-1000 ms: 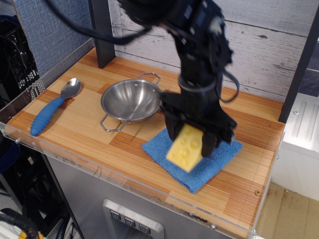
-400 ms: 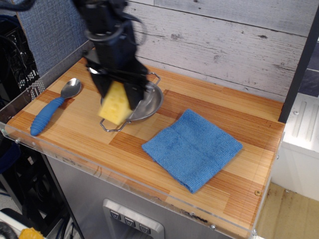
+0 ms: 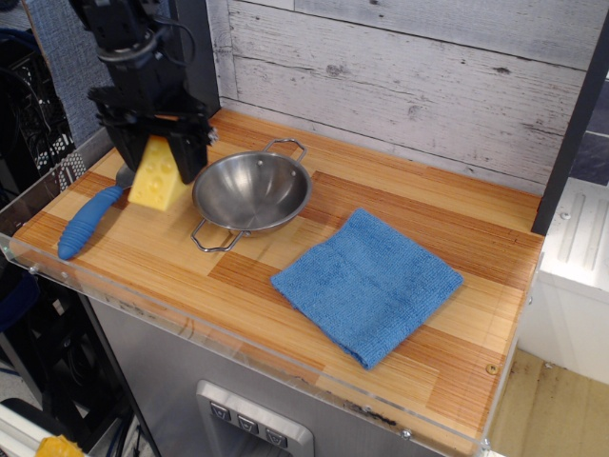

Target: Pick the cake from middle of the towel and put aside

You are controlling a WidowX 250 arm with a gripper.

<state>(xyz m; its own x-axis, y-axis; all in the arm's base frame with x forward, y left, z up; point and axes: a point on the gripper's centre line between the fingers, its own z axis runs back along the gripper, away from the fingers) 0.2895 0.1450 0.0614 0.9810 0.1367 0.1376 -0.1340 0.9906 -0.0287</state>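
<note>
Cake point(image 3: 157, 176): a yellow wedge of hard, smooth plastic with round dimples on its face, like Swiss cheese. It sits at about 9 o'clock on the counter, just left of the steel bowl and right beside the spoon. Whether its lower edge touches the wood cannot be told.

End effector point(image 3: 153, 160): black, boxy, matte, coming down from 11 o'clock with cables trailing above. Its two fingers are clamped on the cake's upper sides.

Towel point(image 3: 367, 282): a square of blue terry cloth, nubby in texture, lying flat and turned like a diamond at about 4 o'clock. Its top is bare and it lies well apart from the cake.

Steel bowl point(image 3: 252, 193): round, polished and shiny, with two wire loop handles, one at its 1 o'clock side and one at its 7 o'clock side. It stands between the cake and the towel.

Spoon point(image 3: 89, 221): a ribbed blue handle at the counter's 9 o'clock edge; its metal bowl is mostly hidden behind the end effector.

Counter point(image 3: 457, 343): striped bamboo-like wood planks with a clear acrylic rim along the front.

Back wall point(image 3: 400, 76): weathered, whitewashed boards.
</note>
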